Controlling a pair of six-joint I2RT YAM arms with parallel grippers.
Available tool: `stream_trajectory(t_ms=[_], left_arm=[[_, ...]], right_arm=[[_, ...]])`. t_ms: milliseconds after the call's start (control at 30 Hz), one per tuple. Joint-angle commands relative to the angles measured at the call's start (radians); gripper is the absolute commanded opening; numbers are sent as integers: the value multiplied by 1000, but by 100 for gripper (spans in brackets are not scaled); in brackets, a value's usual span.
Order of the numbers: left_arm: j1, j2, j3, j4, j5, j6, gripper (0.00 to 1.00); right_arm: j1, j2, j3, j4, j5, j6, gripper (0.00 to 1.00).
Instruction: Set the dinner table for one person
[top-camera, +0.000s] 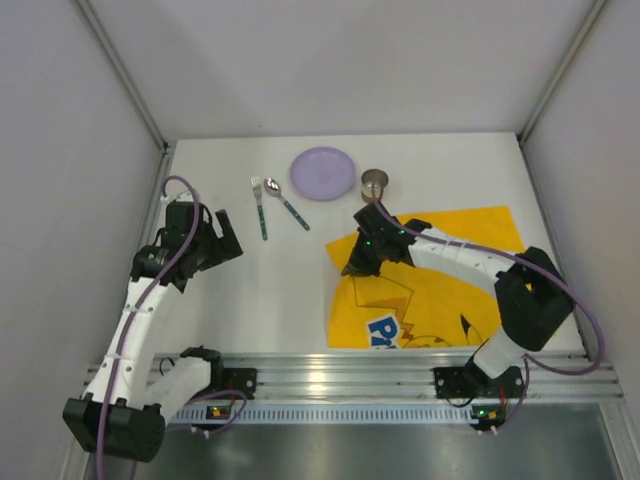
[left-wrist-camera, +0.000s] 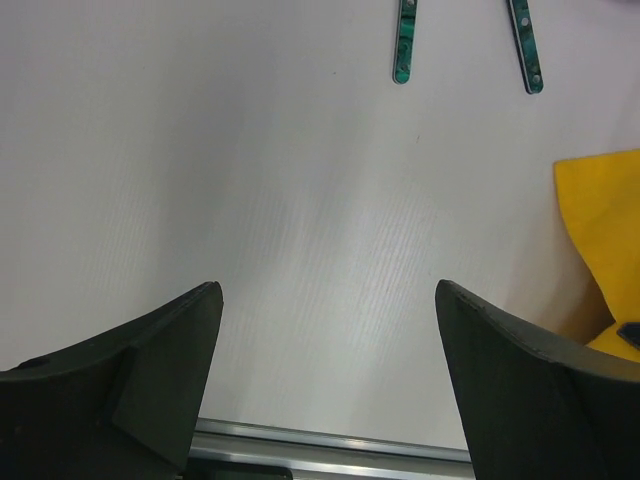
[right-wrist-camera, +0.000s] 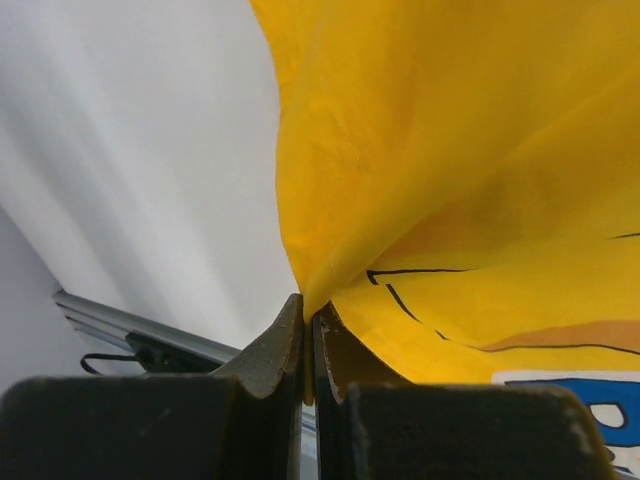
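On the dinner table (top-camera: 290, 300), the yellow cloth (top-camera: 445, 285) was clamped by the right gripper (right-wrist-camera: 308, 312). The left gripper (left-wrist-camera: 328, 300) was spread apart.

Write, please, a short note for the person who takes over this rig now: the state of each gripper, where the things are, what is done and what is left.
The left gripper is open and holds nothing, above bare dinner table.
The right gripper is shut on the left edge of the yellow cloth, which lies rumpled at the near right.
At the far side stand the purple plate, with the fork and spoon to its left and the metal cup to its right.
Done: the cloth is gripped.
Left, probably: spread the cloth flat, then arrange the plate, cutlery and cup as one place.
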Motion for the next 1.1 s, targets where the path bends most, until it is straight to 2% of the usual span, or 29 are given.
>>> stream_trajectory(t_ms=[0, 267, 300, 333, 367, 400, 433, 633, 733, 867, 933, 967, 1067], left_arm=[[-3, -30, 46, -33, -39, 21, 93], [-3, -63, 73, -90, -78, 24, 94], [-3, -70, 74, -99, -82, 22, 95], [-3, -72, 74, -103, -90, 22, 95], [-3, -75, 76, -106, -92, 22, 95], [-3, -76, 77, -109, -95, 21, 95], [-3, -76, 76, -109, -98, 19, 95], [-3, -55, 42, -46, -72, 2, 96], [-3, 15, 49, 18, -50, -19, 96], [-3, 147, 115, 65, -3, -59, 95], [-7, 210, 157, 63, 16, -77, 94], [-11, 230, 175, 52, 17, -79, 94], [-12, 275, 243, -7, 0, -82, 94]], right_arm=[[90, 133, 175, 104, -40, 97, 0], [167, 365, 450, 115, -116, 139, 0], [175, 394, 491, 114, -130, 134, 7], [178, 403, 508, 114, -141, 128, 47], [183, 408, 525, 112, -155, 124, 66], [184, 402, 528, 106, -156, 116, 96], [186, 394, 527, 101, -158, 110, 100], [167, 296, 501, 29, -110, -13, 100], [122, 290, 511, 6, -109, -94, 100], [22, 408, 680, -104, -143, -217, 100], [-26, 506, 830, -148, -137, -293, 100], [-40, 540, 931, -155, -129, -330, 98], [-78, 700, 1097, -176, -132, -355, 92]])
